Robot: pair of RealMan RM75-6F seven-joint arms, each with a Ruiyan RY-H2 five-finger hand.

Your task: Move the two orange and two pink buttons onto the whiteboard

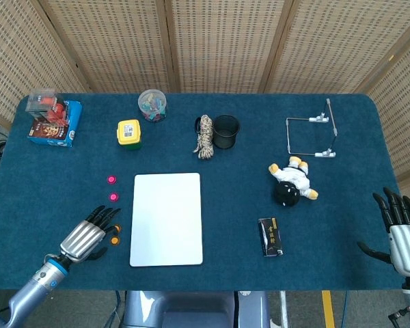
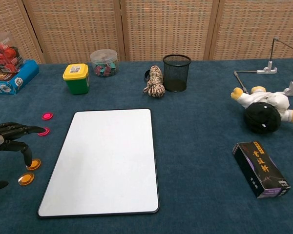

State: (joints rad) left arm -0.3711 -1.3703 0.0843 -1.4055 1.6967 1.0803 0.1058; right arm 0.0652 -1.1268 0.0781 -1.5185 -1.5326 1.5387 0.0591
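With all four buttons lying off the whiteboard (image 1: 167, 219) at its left edge, left hand (image 1: 87, 237) hovers empty, fingers spread, above the orange buttons (image 2: 29, 171), pink buttons (image 1: 113, 188) beyond; next it must lower and pinch one.

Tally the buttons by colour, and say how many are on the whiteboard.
Pink buttons: 2
Orange buttons: 2
Total: 4
On the whiteboard: 0; all lie on the cloth left of it, by the left hand.

Lab — screened table (image 1: 212, 225), assorted props.
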